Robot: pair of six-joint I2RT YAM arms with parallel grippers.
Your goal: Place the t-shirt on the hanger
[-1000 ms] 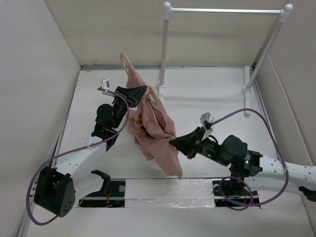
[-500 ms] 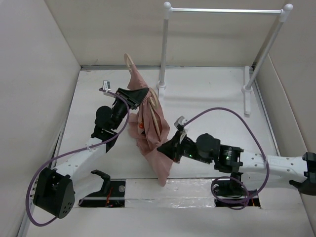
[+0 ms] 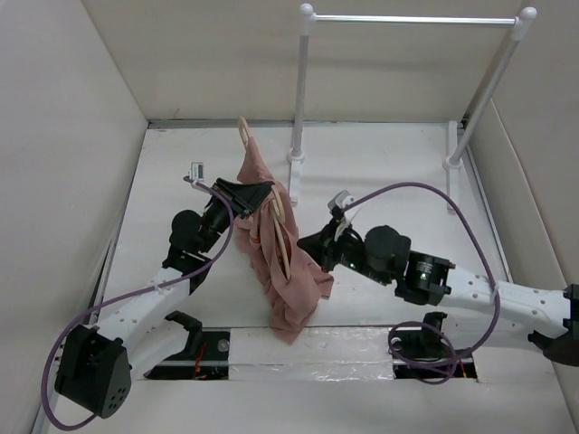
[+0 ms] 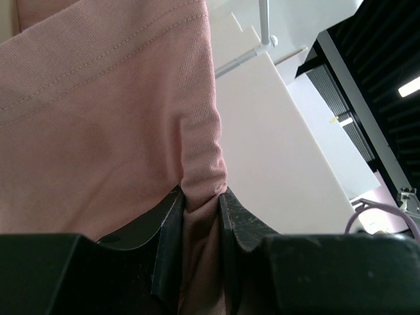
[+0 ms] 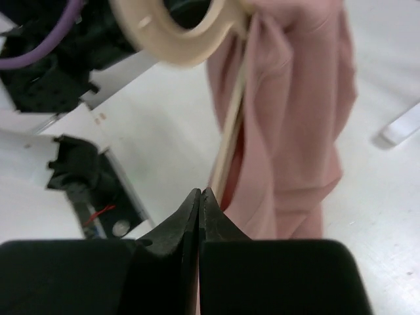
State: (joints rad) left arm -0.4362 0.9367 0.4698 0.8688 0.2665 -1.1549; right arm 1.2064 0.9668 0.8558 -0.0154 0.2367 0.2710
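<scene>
The pink t-shirt (image 3: pixel 288 271) hangs bunched in the air over the table, draped about the beige hanger (image 3: pixel 281 237). One end of the hanger sticks up above the cloth. My left gripper (image 3: pixel 259 193) is shut on a fold of the t-shirt (image 4: pixel 98 111) near its top, with cloth pinched between the fingertips of the left gripper (image 4: pixel 200 194). My right gripper (image 3: pixel 308 242) is shut and empty, right beside the shirt's right side. In the right wrist view the right gripper (image 5: pixel 199 191) points at the hanger's arm (image 5: pixel 230 138), with the t-shirt (image 5: pixel 295 118) behind it.
A white tubular rail stand (image 3: pixel 299 90) rises at the back, its feet (image 3: pixel 452 163) on the white table. Beige walls (image 3: pixel 63 181) close in the left, back and right. Purple cables (image 3: pixel 470 244) loop over both arms.
The left arm has carried shirt and hanger slightly nearer; the shirt now hangs straighter. The right gripper, still shut, has swung left and then up to the shirt's right side.
</scene>
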